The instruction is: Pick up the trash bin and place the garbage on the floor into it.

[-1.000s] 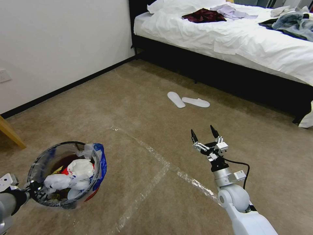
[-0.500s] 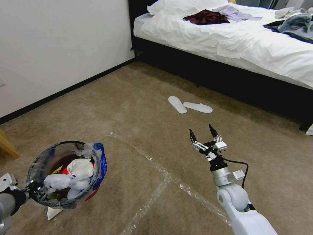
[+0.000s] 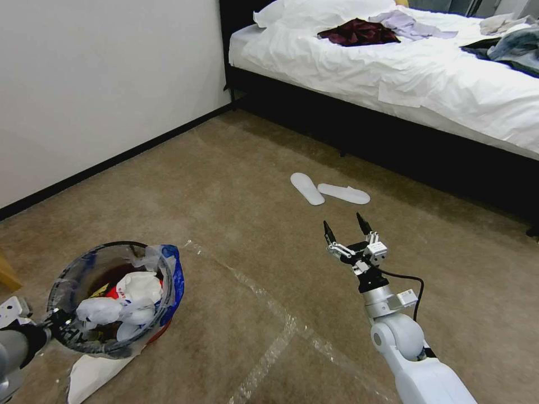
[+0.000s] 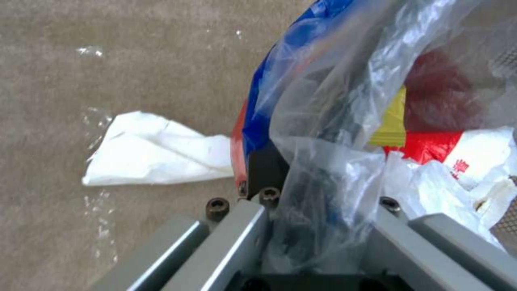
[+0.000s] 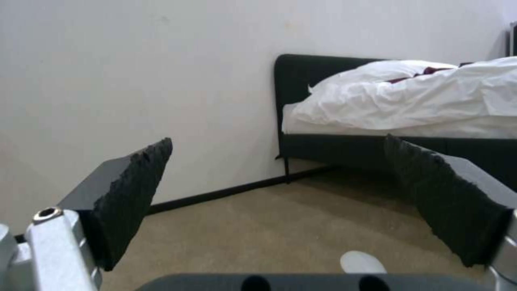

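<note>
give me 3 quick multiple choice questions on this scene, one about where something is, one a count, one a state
1. Where does the white tissue on the floor lie?
A. on the bed
B. on the carpet by the bin's base
C. beside the slippers

2. How many slippers are on the carpet?
A. one
B. two
C. four

3. What state is the right gripper in?
A. open and empty
B. shut on a tissue
C. shut on a slipper

Answers:
1 B: the tissue lies flat on the carpet just under the bin, which the left gripper holds by its rim.
2 B: a pair of white slippers lies near the bed.
3 A: the right gripper has its fingers spread apart with nothing between them.
</note>
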`<state>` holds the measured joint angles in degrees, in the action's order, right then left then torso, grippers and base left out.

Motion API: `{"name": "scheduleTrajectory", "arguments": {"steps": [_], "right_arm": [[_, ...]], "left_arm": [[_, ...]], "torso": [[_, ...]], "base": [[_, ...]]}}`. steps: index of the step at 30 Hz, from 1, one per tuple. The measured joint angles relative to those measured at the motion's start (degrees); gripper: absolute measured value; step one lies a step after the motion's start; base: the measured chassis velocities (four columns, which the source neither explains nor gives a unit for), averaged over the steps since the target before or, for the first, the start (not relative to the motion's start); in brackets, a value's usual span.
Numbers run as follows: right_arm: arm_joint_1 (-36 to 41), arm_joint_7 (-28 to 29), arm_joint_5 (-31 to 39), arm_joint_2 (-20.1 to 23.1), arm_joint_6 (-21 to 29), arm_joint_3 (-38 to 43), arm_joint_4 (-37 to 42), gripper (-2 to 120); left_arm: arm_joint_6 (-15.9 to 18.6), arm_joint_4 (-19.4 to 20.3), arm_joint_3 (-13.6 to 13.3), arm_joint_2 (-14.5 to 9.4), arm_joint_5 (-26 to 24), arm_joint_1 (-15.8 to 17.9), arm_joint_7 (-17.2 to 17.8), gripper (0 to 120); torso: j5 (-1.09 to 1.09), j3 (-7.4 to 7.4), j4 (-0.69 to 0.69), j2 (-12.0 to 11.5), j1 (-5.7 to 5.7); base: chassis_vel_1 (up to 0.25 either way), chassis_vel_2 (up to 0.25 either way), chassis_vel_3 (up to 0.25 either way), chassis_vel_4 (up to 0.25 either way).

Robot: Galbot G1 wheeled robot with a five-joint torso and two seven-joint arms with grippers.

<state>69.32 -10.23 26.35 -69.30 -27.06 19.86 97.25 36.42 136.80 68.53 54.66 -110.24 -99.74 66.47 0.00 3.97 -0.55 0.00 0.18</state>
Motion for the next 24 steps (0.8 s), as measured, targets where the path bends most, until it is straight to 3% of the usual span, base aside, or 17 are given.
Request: {"name": "scheduleTrajectory", "arguments": {"steps": [24], "right_arm": [[-0.65, 0.02, -0.47, -0.10, -0.33, -0.43, -1.05, 100]], "left_arm": [[-0.06, -0.57, -0.27, -0.24, 0.00, 0.55, -0.21, 0]], "torso": [[-0.01, 0.00, -0.01, 0.00, 0.00]], "base": [[-0.126, 0.123, 0.122, -0.122]]}}
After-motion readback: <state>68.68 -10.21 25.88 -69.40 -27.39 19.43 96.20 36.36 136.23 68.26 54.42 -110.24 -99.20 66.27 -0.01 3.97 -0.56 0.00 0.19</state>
